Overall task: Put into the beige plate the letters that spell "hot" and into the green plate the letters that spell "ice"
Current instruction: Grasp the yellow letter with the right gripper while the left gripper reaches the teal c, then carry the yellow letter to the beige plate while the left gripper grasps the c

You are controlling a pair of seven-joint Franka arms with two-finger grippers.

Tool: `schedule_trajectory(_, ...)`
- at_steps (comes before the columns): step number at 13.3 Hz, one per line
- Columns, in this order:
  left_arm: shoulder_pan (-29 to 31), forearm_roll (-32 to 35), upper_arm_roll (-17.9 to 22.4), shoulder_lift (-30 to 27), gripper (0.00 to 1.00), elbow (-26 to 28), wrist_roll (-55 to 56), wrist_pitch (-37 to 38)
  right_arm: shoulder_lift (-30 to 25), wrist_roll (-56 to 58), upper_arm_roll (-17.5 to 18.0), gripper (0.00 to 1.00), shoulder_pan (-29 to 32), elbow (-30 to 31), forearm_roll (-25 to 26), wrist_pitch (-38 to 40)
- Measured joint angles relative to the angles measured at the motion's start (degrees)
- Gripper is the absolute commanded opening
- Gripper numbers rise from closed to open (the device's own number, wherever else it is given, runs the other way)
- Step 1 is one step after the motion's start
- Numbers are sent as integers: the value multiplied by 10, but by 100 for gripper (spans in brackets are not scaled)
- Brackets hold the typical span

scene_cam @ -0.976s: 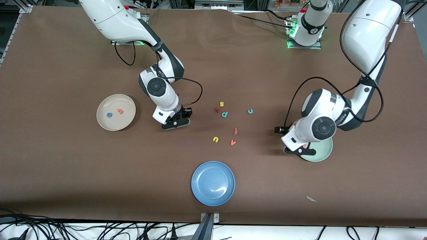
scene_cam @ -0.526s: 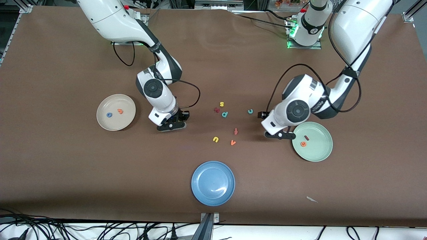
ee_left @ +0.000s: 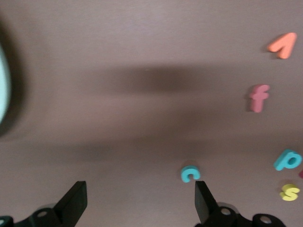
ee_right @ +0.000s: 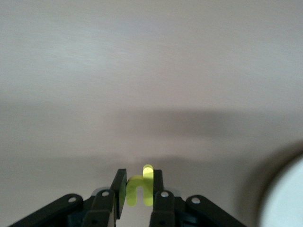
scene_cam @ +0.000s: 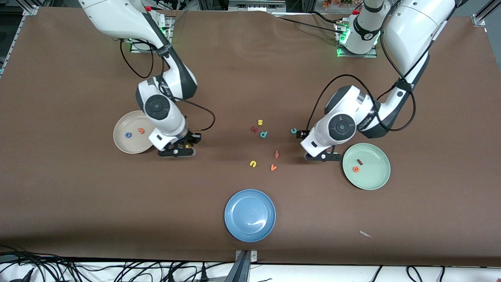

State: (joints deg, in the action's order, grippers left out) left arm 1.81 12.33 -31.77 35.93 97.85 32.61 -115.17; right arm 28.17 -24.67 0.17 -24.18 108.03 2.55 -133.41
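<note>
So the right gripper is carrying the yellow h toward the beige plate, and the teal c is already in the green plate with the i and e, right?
Not quite. The teal c is not in the green plate; it lies on the table near the open left gripper, as the front view shows. The rest holds: the right gripper grips the yellow h beside the beige plate.

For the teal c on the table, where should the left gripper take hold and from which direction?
Probably straight down from above, with the fingers closing across the curved outer edges of the teal c. It lies flat on the table, so only its thin rim offers a hold. It sits apart from the other letters, and the open left gripper is close beside it.
</note>
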Motion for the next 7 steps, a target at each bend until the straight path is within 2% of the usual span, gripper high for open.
schedule_trajectory(4, -11, 0, 0, 9, 100, 1, 4, -25, -24, 20, -65, 20, 1, 6, 1, 96)
schedule_trajectory(7, -31, 0, 1, 22, 100, 2, 6, -52, -42, 37, -108, 20, 1, 53, 1, 109)
